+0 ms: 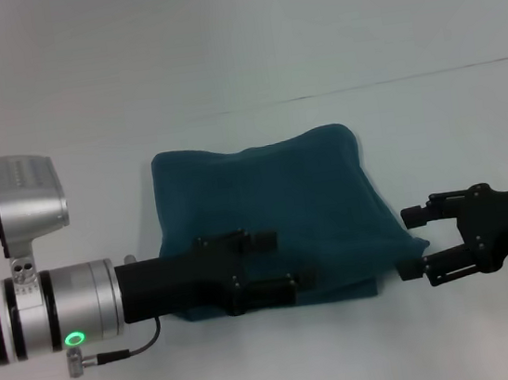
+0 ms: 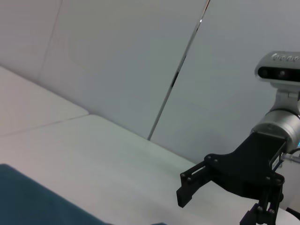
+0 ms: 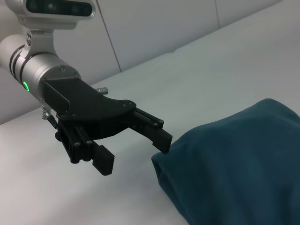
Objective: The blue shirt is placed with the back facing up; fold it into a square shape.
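The blue shirt (image 1: 264, 198) lies folded into a rough square in the middle of the white table, plain side up. My left gripper (image 1: 287, 261) reaches in from the left over the shirt's near edge, open. The right wrist view shows this left gripper (image 3: 136, 152) with fingers spread and one fingertip (image 3: 163, 139) at a corner of the shirt (image 3: 234, 164). My right gripper (image 1: 408, 245) is open at the shirt's near right corner, which points in between its fingers. A strip of the shirt (image 2: 33, 201) shows in the left wrist view.
The white table (image 1: 236, 52) spreads all around the shirt. A thin dark seam (image 1: 362, 85) runs across the table behind it. White wall panels stand beyond the table in the wrist views.
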